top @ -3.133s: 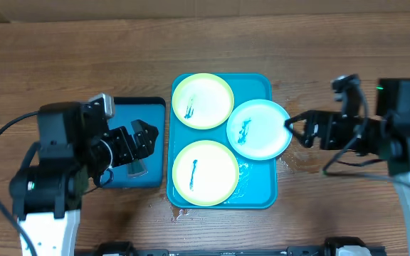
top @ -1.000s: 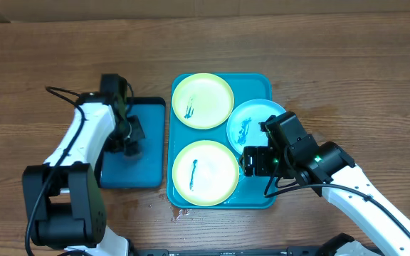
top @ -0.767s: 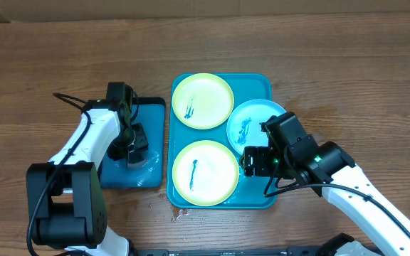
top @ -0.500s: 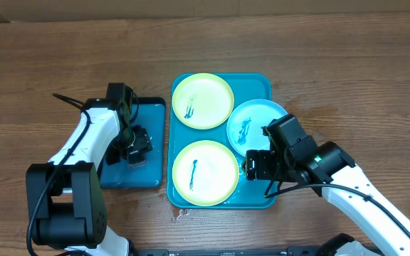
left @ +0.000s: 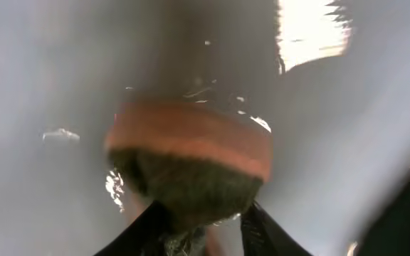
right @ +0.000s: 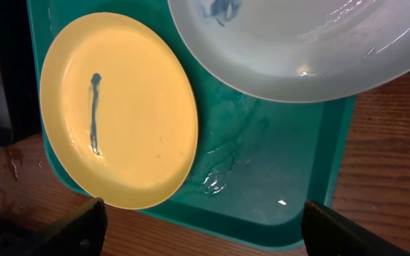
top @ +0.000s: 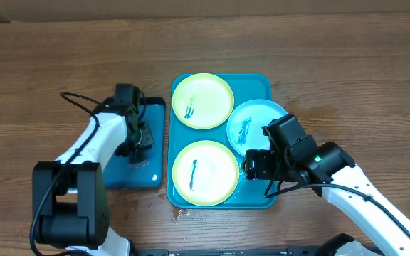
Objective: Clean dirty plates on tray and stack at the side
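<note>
Wood-grain table (top: pixel 48 64) filled the overhead view, with the teal tray (top: pixel 260 84) at its middle. On it lay three dirty plates, each with a dark teal smear: the far yellow-green plate (top: pixel 203 101), the near yellow-green plate (top: pixel 205 173), and the white-blue plate (top: pixel 251 122) at the right, its edge reaching over the tray's right rim. The left gripper (top: pixel 142 146) hung over the small blue tray (top: pixel 123 176) left of the teal one. The right gripper (top: pixel 251 165) stood over the teal tray's near right part, just beside the near plate.

From the left wrist, all was blurred and wet. A sponge (left: pixel 191 163), orange over dark green, sat just beyond the dark fingers (left: pixel 144 229); whether they pinched it I could not tell.

From the right wrist, the fingertips (right: pixel 84 224) stood wide apart with nothing between them, above the puddled tray floor.

The plates looked light, stiff and probably slippery with water. A pinch on the raised rim seemed best, most readily where the white-blue plate overhung the tray.
</note>
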Controlling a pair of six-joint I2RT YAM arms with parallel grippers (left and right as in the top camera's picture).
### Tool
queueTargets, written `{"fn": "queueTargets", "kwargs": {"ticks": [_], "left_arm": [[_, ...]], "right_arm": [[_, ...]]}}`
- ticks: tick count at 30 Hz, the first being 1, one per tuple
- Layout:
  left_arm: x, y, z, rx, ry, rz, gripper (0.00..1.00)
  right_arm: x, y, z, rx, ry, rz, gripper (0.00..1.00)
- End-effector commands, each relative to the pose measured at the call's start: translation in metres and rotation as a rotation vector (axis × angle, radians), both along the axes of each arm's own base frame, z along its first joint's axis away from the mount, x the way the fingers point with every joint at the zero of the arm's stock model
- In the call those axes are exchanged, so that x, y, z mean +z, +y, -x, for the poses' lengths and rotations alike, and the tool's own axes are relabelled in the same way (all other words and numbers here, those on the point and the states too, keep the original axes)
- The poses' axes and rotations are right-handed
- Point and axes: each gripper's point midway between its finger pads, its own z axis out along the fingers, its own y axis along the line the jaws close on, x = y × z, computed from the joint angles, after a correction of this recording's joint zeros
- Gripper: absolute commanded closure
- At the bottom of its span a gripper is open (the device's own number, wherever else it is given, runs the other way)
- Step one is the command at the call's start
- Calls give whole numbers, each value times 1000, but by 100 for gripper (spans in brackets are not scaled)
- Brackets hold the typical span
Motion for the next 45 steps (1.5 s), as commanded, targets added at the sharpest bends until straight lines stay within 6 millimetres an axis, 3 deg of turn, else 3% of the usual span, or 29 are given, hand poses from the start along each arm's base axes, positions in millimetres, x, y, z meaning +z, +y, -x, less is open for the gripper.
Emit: {"fn": "queueTargets", "kwargs": {"ticks": [1,5,10,11,12,13,16,21,26,35,39,45], "left_arm": [[-5,1,10,-10,18,-18,74],[-5,1,6,-11,6,-17,96],[-4,-13,8,-98,21,59,96],[-2,-18,11,-116,37,84,86],[0,-19,12,-116,46,93,61],[1,-21,13,-117,54,108,51],[2,-24,18,-116,74,122,41],[2,-23,19,-115,79,119,41],[6,-21,16,-111,75,107,51],[35,-15,24,-133,157,74,49],[33,0,37,-126,209,-9,48],[11,6,38,-95,176,-44,63]], "right_arm": [[4,1,-5,-9,-28,0,11],[5,-1,-14,-24,-66,18,11],[2,-2,-23,-55,-87,32,12],[0,-2,-23,-56,-80,35,12],[-1,-2,-23,-56,-75,38,12],[-3,-2,-23,-56,-70,41,12],[-8,-3,-21,-54,-49,53,12],[-18,-4,-16,-49,-2,72,12],[-22,-4,-15,-48,10,80,12],[-22,-4,-16,-45,8,81,12],[-22,-4,-15,-44,9,81,12],[-22,-4,-15,-45,9,81,14]]}}
